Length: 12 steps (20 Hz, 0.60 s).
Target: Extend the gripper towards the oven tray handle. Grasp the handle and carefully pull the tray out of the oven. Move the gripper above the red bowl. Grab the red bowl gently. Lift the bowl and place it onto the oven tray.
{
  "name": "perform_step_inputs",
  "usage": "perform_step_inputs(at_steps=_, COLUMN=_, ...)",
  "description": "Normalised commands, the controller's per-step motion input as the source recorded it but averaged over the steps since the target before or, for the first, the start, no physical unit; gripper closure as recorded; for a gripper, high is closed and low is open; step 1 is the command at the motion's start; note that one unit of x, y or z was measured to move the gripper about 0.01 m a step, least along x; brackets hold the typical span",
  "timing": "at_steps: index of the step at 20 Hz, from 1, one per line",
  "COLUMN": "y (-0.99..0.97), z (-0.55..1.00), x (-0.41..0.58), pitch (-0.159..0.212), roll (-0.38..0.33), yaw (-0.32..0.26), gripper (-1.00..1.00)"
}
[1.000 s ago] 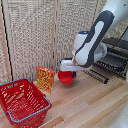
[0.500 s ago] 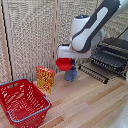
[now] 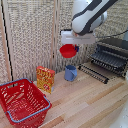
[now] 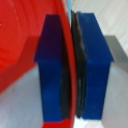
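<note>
In the exterior view we see the end effector (image 3: 71,44) in the upper middle of the frame, closed on the rim of the red bowl (image 3: 68,50), which hangs in the air clear of the worktop (image 3: 95,107). The wrist view confirms the grip: the two blue fingertips (image 4: 93,65) pinch the thin red rim of the bowl (image 4: 25,45) between their dark pads, with no visible gap.

Directly below the bowl in the exterior view stands a blue cup (image 3: 70,73), with open air between cup and bowl. To the right of centre, the tray (image 3: 93,73) is drawn out in front of the oven (image 3: 111,56), its thin bars slanting down toward the right; its near edge lies just right of the cup. We cannot tell whether the tray rests on the worktop.

At the lower left sits a red mesh basket (image 3: 22,102), and just beside its upper right edge stands a yellow and red box (image 3: 45,79). The lower right of the frame is wooden worktop, and a wicker screen (image 3: 30,35) closes the back.
</note>
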Motion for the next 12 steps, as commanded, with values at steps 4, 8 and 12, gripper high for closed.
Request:
perform_step_inputs(at_steps=4, y=-0.7, z=0.29, x=0.022, pitch=-0.009, roll=0.04, yaw=-0.143, gripper=1.0)
perform_step_inputs(at_steps=8, y=-0.74, z=0.02, x=0.079, pitch=-0.065, roll=0.01, yaw=-0.155, gripper=1.0)
perform_step_inputs(at_steps=12, y=-0.77, z=0.0, x=0.069, pitch=-0.077, roll=0.011, yaw=-0.15, gripper=1.0)
